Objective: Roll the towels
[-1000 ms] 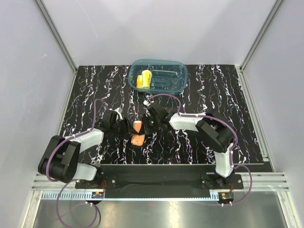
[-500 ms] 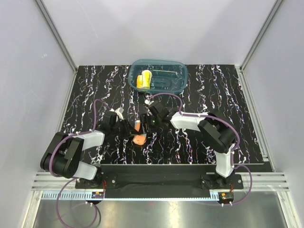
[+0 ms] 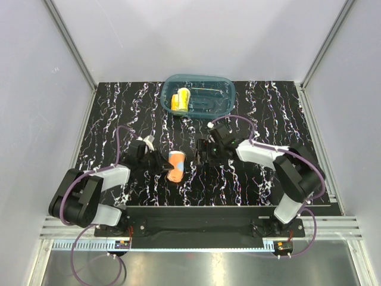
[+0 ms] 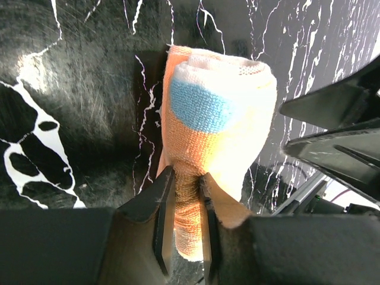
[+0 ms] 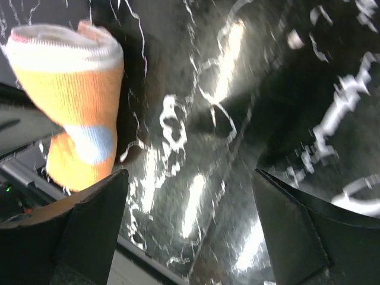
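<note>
Orange towel roll (image 3: 175, 166), long axis near-to-far

Robot lab test cell; plain pale wall panels (image 3: 196, 36) set in bare metal frame posts (image 3: 70, 42); black marbled table (image 3: 119, 107); left arm (image 3: 101, 179) and right arm (image 3: 280, 173) bolted to a black base plate (image 3: 196, 223); loose purple cables (image 3: 118, 142); slotted metal rail (image 3: 196, 244) along the near edge

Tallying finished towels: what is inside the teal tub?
Only two rolled yellow towels show, at the left end of the teal tub. Anything beneath the towels is covered.
</note>
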